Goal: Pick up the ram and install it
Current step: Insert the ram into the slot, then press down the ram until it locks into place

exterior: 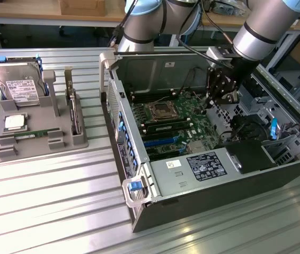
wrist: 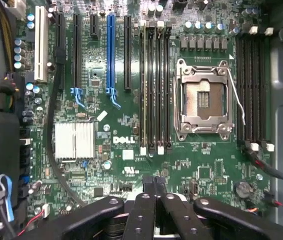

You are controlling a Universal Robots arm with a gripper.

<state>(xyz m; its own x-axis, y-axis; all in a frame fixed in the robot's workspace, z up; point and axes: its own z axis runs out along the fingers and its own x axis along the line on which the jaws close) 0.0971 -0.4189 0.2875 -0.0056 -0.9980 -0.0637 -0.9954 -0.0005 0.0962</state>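
The ram (exterior: 31, 135), a thin green stick, lies flat in the grey tray (exterior: 38, 152) on the exterior view's left. My gripper (exterior: 212, 99) hangs inside the open computer case (exterior: 192, 206), above the motherboard and far from the tray. In the wrist view the gripper (wrist: 154, 184) is shut, its black fingertips pressed together with nothing between them. The long black memory slots (wrist: 155, 85) run beside the open processor socket (wrist: 204, 100). One slot shows a thin greenish edge (exterior: 163, 123); I cannot tell whether a stick sits in it.
The tray also holds a silver hard drive (exterior: 21, 87) and a small square processor chip (exterior: 14, 122). Cables (exterior: 245, 127), a power supply (exterior: 203, 166) and the case walls crowd the gripper. Ribbed metal tabletop (exterior: 49, 206) lies open in front of the tray.
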